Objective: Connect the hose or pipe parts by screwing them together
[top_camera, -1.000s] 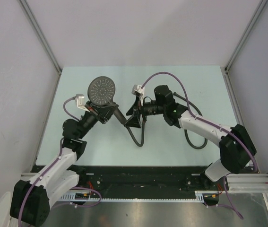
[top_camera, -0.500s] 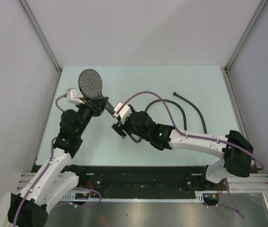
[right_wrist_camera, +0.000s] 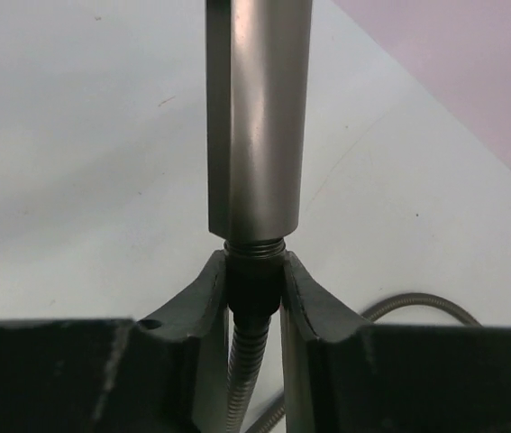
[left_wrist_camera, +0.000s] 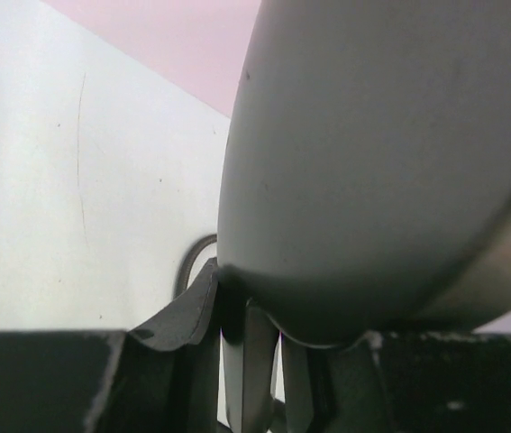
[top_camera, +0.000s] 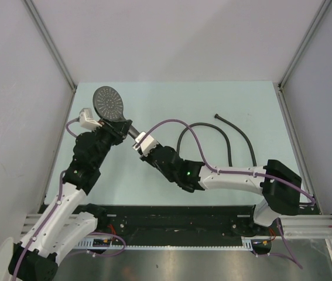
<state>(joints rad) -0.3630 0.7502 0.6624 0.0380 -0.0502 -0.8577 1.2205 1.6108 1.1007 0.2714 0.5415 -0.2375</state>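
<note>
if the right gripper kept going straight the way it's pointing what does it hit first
The shower head: its handle end sits directly ahead of the right gripper, which grips the hose by its nut. Nut and handle look in contact, so there is hardly any free travel.

Soft, even light is falling from overhead in the top view, casting only faint shadows on the pale counter (top_camera: 171,105) and giving no glare. In the left wrist view the shower head (left_wrist_camera: 381,162) is sitting so close to the lens that it is blurring into a smooth grey gradient. In the right wrist view its handle (right_wrist_camera: 257,117) is catching bright vertical streaks, the hose (right_wrist_camera: 241,379) end is showing sharp, and the background is softening, tinting pink at one corner.
</note>
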